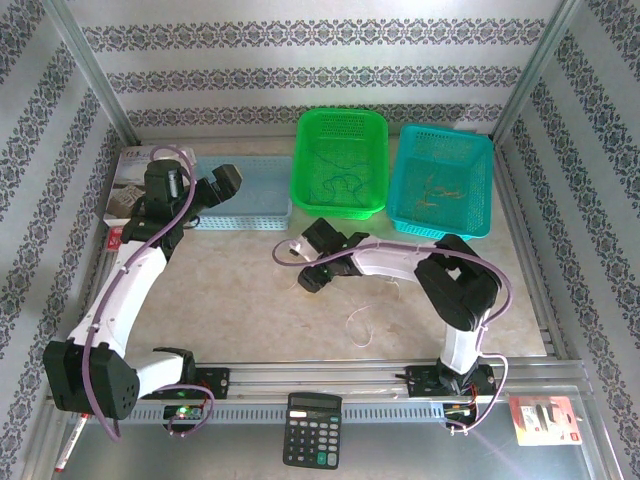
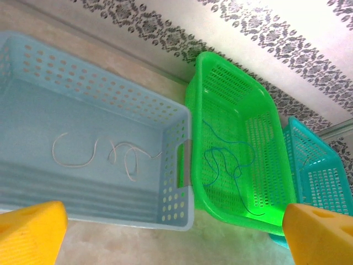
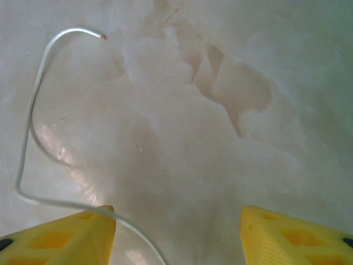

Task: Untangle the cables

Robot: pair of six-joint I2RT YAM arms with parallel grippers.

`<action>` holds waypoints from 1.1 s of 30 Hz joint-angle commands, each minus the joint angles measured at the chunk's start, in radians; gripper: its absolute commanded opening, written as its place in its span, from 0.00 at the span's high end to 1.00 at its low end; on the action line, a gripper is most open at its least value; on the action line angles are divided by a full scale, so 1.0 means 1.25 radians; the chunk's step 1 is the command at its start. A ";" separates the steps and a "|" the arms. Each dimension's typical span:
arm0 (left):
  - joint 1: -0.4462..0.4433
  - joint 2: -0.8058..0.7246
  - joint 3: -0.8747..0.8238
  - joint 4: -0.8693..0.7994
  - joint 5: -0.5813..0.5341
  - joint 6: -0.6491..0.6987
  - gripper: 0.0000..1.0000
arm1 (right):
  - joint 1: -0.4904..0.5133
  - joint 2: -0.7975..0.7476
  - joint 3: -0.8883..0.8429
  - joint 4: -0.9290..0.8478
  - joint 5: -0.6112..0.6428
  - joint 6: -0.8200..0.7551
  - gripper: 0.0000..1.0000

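The right end effector [image 3: 176, 215] stands open close over the table [image 3: 231, 138]. A white cable [image 3: 28, 113] lies there beside one finger, its long axis running away from the fingers, its bare tip hooked sideways and its near part bending in between the open fingers. The left end effector [image 2: 174, 215] hangs wide open and empty above the pale blue basket [image 2: 33, 66], where white cables [image 2: 74, 160] lie crosswise, while blue cables [image 2: 231, 165] lie looped in the green basket [image 2: 220, 72].
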 commanded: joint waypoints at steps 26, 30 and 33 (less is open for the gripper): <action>-0.046 -0.026 -0.188 0.120 0.187 -0.168 0.00 | -0.016 -0.217 0.006 0.055 -0.113 0.030 1.00; -0.097 -0.013 -0.216 0.168 0.170 -0.206 0.00 | -0.019 -0.255 0.004 0.075 -0.129 0.054 1.00; -0.129 -0.010 -0.227 0.195 0.161 -0.236 0.00 | -0.019 -0.274 0.001 0.089 -0.131 0.068 1.00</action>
